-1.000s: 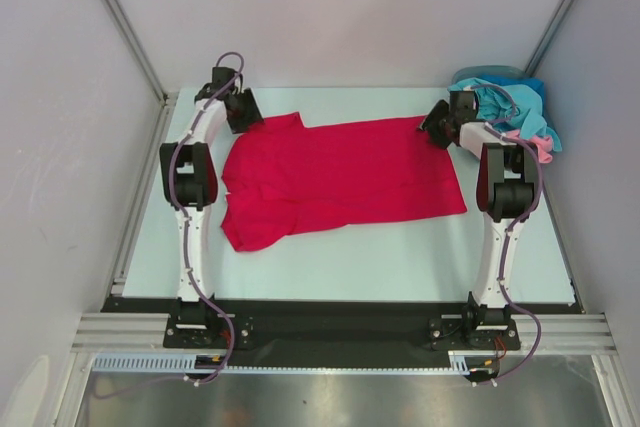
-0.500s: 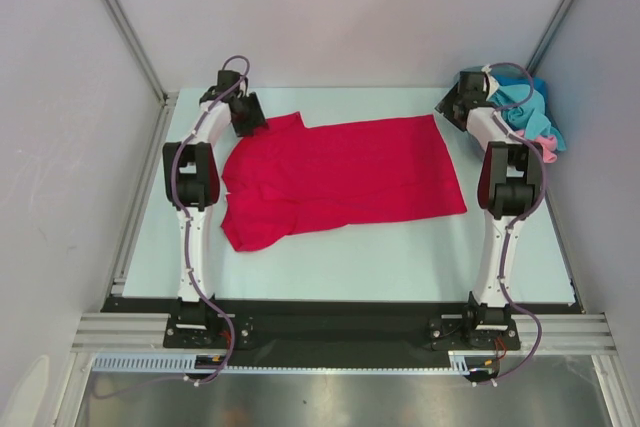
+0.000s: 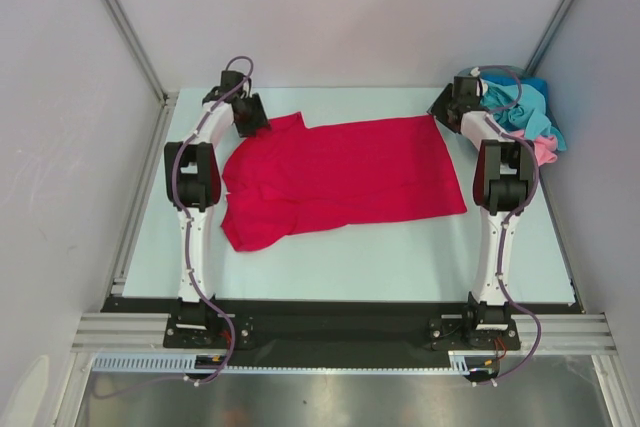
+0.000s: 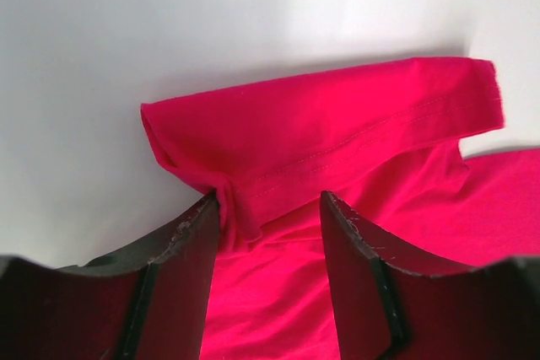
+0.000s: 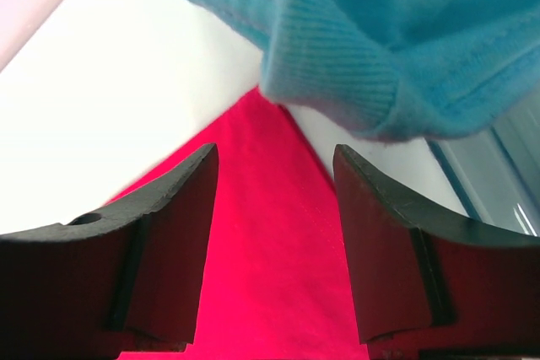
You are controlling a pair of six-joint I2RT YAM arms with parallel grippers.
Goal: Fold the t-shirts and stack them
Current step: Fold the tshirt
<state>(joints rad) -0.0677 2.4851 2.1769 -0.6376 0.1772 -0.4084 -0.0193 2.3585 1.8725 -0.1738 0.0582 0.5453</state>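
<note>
Crimson t-shirt [image 3: 340, 172] lies spread flat across the middle of the surface [image 3: 350, 257], neck end toward the left edge and hem toward the right. It looks light, limp and thin. It will likely sag and drag when lifted by one point, so taking it at two matching corners should keep an edge straight.

The left gripper [image 4: 270, 208] hangs near the far-left corner with its jaws spread above the far sleeve [image 4: 337, 132]. The sleeve's folded edge touches one finger, but nothing is pinched. The right gripper [image 5: 274, 162] sits near the far-right corner, jaws also spread and empty, with the hem corner [image 5: 261, 124] showing between them.

A teal-blue shirt [image 5: 405, 31] is heaped at the far-right corner with a pink shirt [image 3: 545, 150] beside it. From the wrist view it only seems to overhang the red corner. It does not rest on the red cloth. What holds the heap is mostly hidden. The near sleeve looks bunched, its layers hard to read.
</note>
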